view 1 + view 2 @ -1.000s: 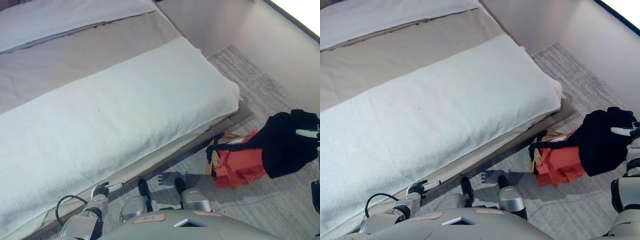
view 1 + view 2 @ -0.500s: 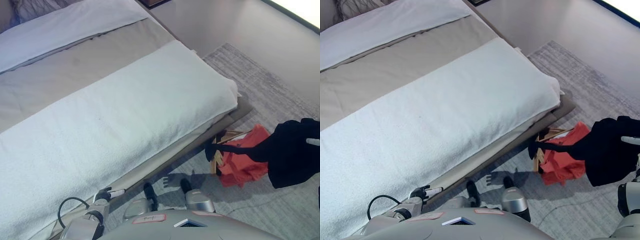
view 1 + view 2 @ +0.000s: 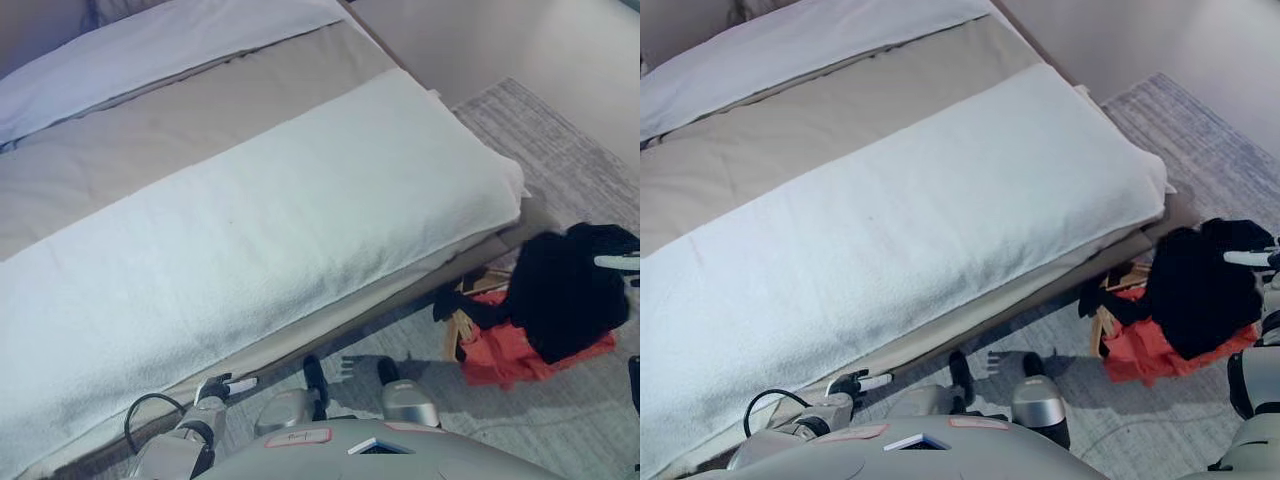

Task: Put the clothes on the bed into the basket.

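Observation:
A black garment [image 3: 560, 295] hangs from my right hand [image 3: 618, 263] at the right edge of the view. The hand's fingers are curled on the cloth, and the garment drapes over the basket [image 3: 461, 327] on the rug beside the bed's foot. A red cloth [image 3: 515, 352] lies in the basket, partly under the black garment. Only a little of the basket's wicker rim shows. My left hand [image 3: 217, 390] is low at the bottom left, by the bed's edge, relaxed and empty. The bed [image 3: 250, 230] holds no loose clothes.
A white blanket [image 3: 300, 200] covers the near half of the bed, with a beige sheet [image 3: 180, 135] and a flat white cover [image 3: 170, 40] beyond it. A grey rug [image 3: 560, 140] lies under the basket. The bed's corner [image 3: 515, 185] is close to the basket.
The camera has shifted. My right hand has carried the black garment left, from beside the basket to over it, so it now covers much of the red cloth. The left hand has stayed idle.

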